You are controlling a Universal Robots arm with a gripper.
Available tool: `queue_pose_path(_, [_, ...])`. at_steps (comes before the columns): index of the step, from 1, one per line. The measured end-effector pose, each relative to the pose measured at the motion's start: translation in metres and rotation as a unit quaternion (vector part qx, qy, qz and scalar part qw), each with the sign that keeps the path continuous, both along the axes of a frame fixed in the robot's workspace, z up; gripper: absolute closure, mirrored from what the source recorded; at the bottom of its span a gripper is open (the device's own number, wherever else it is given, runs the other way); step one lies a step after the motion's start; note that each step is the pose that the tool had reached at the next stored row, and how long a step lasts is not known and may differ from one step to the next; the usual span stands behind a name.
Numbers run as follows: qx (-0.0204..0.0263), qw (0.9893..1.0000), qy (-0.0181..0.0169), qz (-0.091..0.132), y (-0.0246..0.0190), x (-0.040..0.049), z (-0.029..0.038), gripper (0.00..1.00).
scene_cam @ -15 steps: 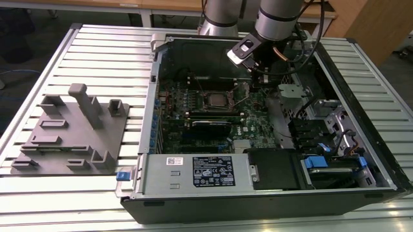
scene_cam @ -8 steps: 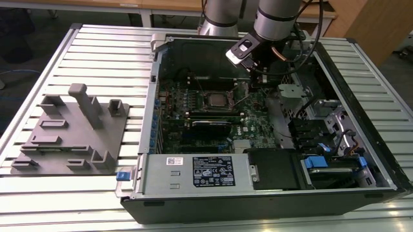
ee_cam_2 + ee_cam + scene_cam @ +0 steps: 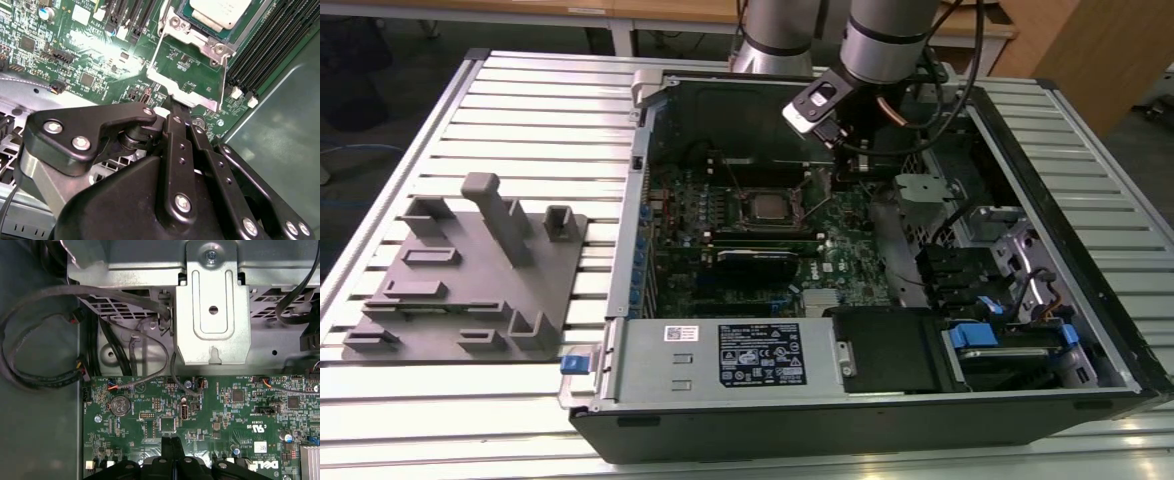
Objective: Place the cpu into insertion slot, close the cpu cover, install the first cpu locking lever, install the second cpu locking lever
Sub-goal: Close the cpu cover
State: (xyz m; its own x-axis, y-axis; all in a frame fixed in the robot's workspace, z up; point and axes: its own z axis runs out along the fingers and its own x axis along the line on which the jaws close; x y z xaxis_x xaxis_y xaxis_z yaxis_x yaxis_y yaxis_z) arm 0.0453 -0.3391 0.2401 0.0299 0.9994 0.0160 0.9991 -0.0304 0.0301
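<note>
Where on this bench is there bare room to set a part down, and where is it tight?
In the exterior view, bare table slats lie above the grey fixture tray and below it. Inside the computer case it is crowded: the gripper sits at the raised cpu cover, with cables nearby.

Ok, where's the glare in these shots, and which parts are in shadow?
In the second wrist view, glare washes the motherboard and the cpu top; in the exterior view, the case interior lies dim; the first wrist view shows no strong glare.
</note>
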Motion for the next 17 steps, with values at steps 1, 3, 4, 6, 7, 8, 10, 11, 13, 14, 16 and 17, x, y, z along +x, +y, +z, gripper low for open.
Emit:
queue_pose_path(1, [0.0, 1.0, 0.0, 0.0, 0.0, -0.0005, 0.0, 0.9])
queue_pose_path(3, [0.0, 1.0, 0.0, 0.0, 0.0, -0.0016, -0.0001, 0.9])
queue_pose_path(4, [0.0, 1.0, 0.0, 0.0, 0.0, -0.0025, -0.0002, 0.9])
queue_pose_path(6, [0.0, 1.0, 0.0, 0.0, 0.0, -0.0044, -0.0004, 0.9])
queue_pose_path(7, [0.0, 1.0, -0.0001, 0.0, 0.0, -0.0056, -0.0004, 0.9])
queue_pose_path(8, [0.0, 1.0, -0.0001, 0.0, 0.0, -0.0067, -0.0005, 0.9])
queue_pose_path(10, [0.0, 1.0, -0.0001, 0.0, 0.0, -0.0091, -0.0007, 0.9])
queue_pose_path(11, [0.0, 1.0, -0.0001, 0.0, 0.0, -0.0102, -0.0007, 0.9])
queue_pose_path(13, [0.0, 1.0, -0.0001, 0.0, 0.0, -0.0118, -0.0009, 0.9])
queue_pose_path(14, [-0.0001, 1.0, -0.0001, 0.0, 0.0, -0.0124, -0.0009, 0.9])
queue_pose_path(16, [0.0, 1.0, -0.0001, 0.0, 0.0, -0.0126, -0.0009, 0.9])
queue_pose_path(17, [0.0001, 1.0, -0.0001, 0.0, 0.0, -0.0127, -0.0009, 0.9])
